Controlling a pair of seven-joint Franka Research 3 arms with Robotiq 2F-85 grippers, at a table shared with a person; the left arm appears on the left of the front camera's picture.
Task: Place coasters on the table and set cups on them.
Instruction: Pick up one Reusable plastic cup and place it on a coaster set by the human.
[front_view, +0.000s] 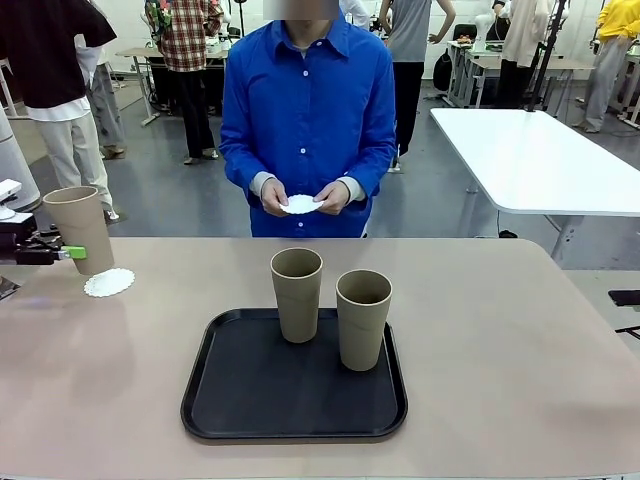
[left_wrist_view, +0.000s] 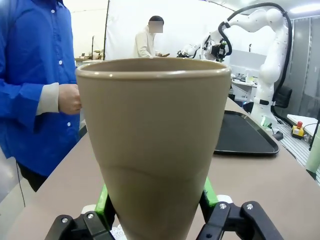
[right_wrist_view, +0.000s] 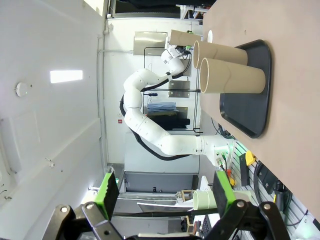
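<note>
Beige surface (front_view: 520, 330) busy: we hold one cup (front_view: 80, 225) at far left, upright, base at back left edge of lacy coaster (front_view: 108, 283); touching or not, cannot tell. Our call: keep cup level, centre base over coaster, lower softly, release without skidding paper. Left claw (front_view: 68, 252) clenched on cup's lower wall, green pads either side. Right claw (right_wrist_view: 167, 192) spread wide, empty. Two more cups (front_view: 297, 293) wait on black tray (front_view: 230, 400); person's hands (front_view: 335, 197) hold second coaster (front_view: 302, 204).
</note>
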